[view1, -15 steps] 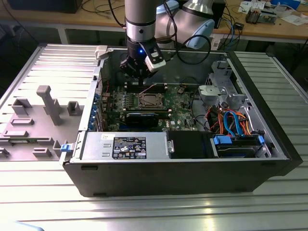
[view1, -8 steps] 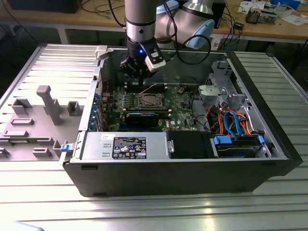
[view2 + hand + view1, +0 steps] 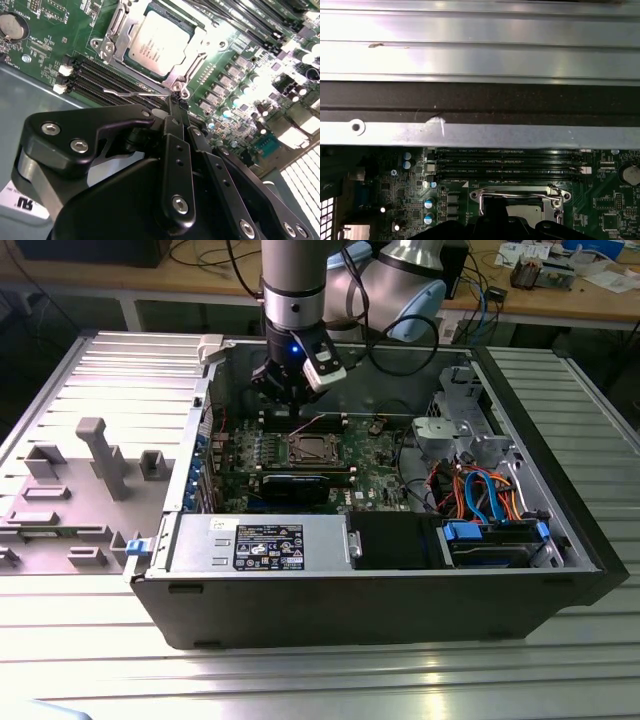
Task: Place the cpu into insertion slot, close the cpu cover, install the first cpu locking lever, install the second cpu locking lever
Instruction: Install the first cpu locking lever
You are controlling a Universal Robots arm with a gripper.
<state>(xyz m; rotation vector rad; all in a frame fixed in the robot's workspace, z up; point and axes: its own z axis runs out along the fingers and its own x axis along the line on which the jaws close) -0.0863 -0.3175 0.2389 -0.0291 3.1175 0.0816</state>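
So the cpu (image 3: pixel 159 42) is already sitting flat in the insertion slot (image 3: pixel 131 64) on the green board, metal top facing up, and the cpu cover (image 3: pixel 197 50) looks folded down around it. It's square, so no real long axis. The gripper (image 3: pixel 176 102) hangs right beside the socket corner, jaws pinched nearly together on what looks like a thin wire locking lever (image 3: pixel 132 93) lying along the socket edge. I'd guess we're on the lever step; it needs a careful push under its hook.

Arm (image 3: pixel 293 290) upright, wrist pointing straight down; tool (image 3: pixel 178 102) fingers pinched together at tips.
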